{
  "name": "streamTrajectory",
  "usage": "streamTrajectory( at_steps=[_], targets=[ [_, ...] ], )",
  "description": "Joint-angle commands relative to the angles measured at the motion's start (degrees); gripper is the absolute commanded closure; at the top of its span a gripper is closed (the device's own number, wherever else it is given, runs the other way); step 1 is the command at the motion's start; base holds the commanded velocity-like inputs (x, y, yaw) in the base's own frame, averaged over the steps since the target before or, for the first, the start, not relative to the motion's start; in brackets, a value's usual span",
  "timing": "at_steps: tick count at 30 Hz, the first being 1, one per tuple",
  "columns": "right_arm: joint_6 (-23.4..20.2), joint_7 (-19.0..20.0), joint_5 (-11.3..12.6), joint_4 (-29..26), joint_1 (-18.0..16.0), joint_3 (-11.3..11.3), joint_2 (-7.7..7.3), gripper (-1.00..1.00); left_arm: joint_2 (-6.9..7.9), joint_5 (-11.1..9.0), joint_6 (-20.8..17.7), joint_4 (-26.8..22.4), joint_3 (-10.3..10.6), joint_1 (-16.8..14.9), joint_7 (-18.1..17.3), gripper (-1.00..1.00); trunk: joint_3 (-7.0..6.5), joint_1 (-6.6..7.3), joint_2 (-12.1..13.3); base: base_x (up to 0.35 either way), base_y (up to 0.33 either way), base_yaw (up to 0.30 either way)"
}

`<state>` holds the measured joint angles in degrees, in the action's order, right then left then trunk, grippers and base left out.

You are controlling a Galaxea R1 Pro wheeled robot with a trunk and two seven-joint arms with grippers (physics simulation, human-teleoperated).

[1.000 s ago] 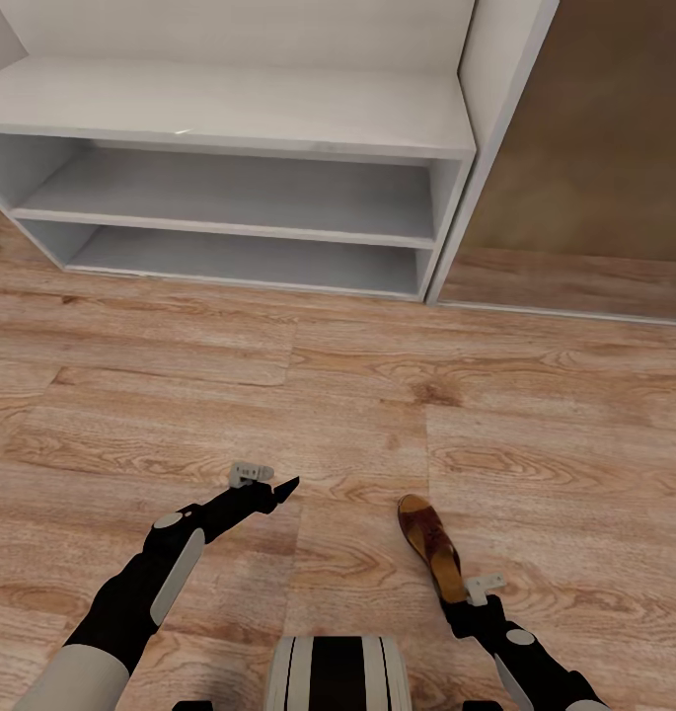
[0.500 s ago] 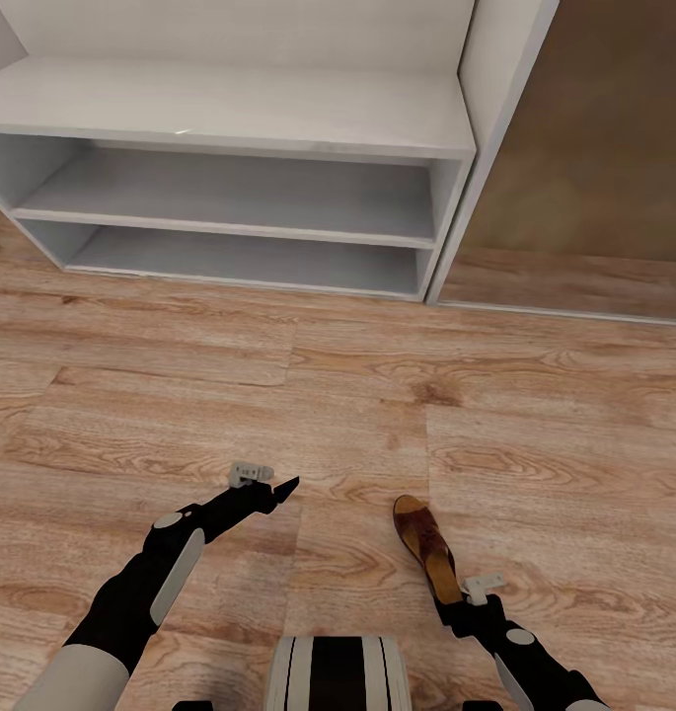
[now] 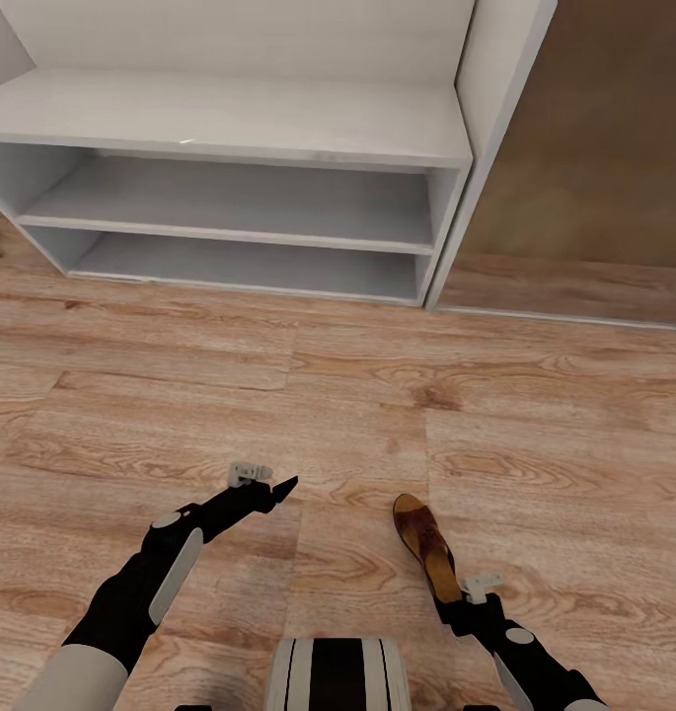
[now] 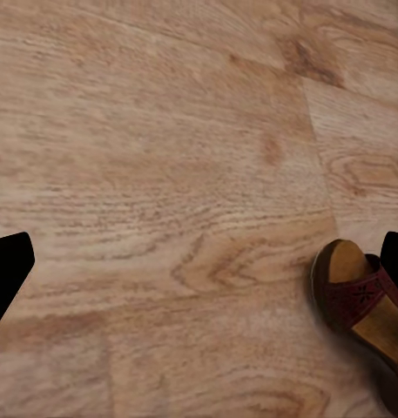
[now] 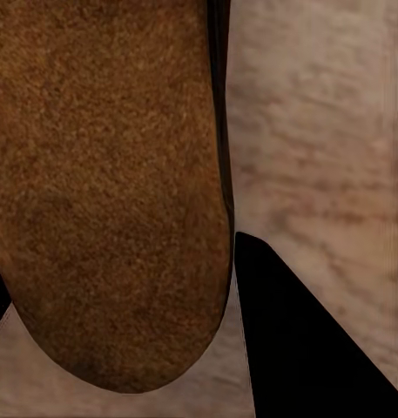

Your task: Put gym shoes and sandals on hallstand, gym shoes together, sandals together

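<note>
My left gripper (image 3: 287,484) hovers empty, jaws spread wide, over bare corridor floor (image 3: 535,425). To its right, my right gripper (image 3: 454,598) has its jaws clamped on one sandal's (image 3: 425,544) heel, toe aimed at the hallstand (image 3: 278,118), ready for shelving.

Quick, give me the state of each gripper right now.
Left gripper: open, holding nothing, above the corridor floor.
Right gripper: shut on a sandal.
</note>
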<state>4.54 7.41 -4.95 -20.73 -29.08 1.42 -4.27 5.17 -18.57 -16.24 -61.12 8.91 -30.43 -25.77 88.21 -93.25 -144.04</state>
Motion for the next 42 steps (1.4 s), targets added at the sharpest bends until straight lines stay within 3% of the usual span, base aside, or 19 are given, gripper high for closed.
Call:
streamTrajectory(
  at_steps=[1, 11, 21, 35, 42],
  targets=[
    [0.16, -0.09, -0.32, 0.03, -0.01, 0.16, -0.03, 1.0, 0.03, -0.59, -0.53, -0.05, 0.06, -0.04, 0.02, -1.0, -0.2, 0.03, 0.0, 0.0, 0.0, 0.0],
    [0.48, -0.18, -0.24, -0.01, -0.01, 0.25, -0.02, 1.0, -0.02, -0.59, -0.54, 0.35, -0.01, -0.02, 0.02, -1.0, -2.41, 0.29, 0.14, 0.0, 0.0, 0.0],
    [7.79, -0.05, -0.39, 0.53, -0.01, 0.38, 0.05, 1.0, 0.08, -0.75, -0.54, 0.57, -0.06, 0.0, 0.02, -1.0, -4.63, 0.55, 0.27, 0.0, 0.0, 0.0],
    [8.81, -0.26, -0.29, 0.43, -0.01, 0.34, -0.02, 1.0, 0.11, -0.75, -0.54, 0.65, -0.08, 0.02, 0.02, -1.0, -7.73, 0.91, 0.46, 0.0, 0.0, 0.0],
    [8.89, -0.45, -0.23, 0.43, -0.01, 0.03, -1.14, 1.0, -0.11, -0.69, 3.6, 2.36, -0.04, 1.65, 0.53, -1.0, -9.57, 1.09, 0.55, 0.0, 0.0, -0.069]
  ],
)
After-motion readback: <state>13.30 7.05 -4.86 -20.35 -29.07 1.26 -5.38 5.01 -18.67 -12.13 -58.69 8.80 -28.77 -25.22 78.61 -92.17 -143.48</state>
